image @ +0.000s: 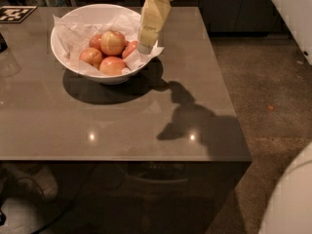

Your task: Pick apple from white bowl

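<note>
The white bowl (73, 68), lined with crumpled white paper, stands at the back left of the grey table (122, 126). Several apples lie in it. The apple (112, 42), the largest, pale yellow-orange with a red blush, sits on top in the middle. Smaller orange-red apples lie in front (111, 65), to the left (91, 56) and to the right (129, 49). My gripper (144, 46), cream-coloured, hangs down over the bowl's right rim, just right of the apple and above the rightmost small apple.
A black-and-white marker tag (14, 13) lies at the table's back left corner. Dark cabinets (234, 4) stand behind the table. The floor (263, 91) lies to the right. A white robot part (292, 199) fills the lower right corner.
</note>
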You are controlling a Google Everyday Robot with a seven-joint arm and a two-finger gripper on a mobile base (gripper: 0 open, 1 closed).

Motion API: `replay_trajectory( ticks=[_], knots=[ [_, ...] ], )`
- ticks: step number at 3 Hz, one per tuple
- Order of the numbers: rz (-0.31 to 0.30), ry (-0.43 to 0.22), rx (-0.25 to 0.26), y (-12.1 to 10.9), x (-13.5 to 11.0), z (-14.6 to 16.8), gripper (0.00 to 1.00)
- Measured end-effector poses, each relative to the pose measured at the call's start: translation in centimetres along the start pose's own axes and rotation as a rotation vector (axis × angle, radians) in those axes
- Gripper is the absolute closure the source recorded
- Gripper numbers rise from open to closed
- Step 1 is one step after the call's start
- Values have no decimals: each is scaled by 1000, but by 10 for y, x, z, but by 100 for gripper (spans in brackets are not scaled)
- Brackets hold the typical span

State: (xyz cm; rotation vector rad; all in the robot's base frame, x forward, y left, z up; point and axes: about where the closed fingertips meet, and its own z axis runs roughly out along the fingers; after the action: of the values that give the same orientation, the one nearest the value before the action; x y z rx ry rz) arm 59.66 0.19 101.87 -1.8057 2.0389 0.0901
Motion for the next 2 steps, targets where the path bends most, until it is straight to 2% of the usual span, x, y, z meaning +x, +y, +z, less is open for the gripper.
replay_trajectory(
  ticks=[1,2],
  knots=[
    [-6,-12,-32,-20,-26,24,0],
    [-42,-34,-42,-36,-70,44,0]
  ],
)
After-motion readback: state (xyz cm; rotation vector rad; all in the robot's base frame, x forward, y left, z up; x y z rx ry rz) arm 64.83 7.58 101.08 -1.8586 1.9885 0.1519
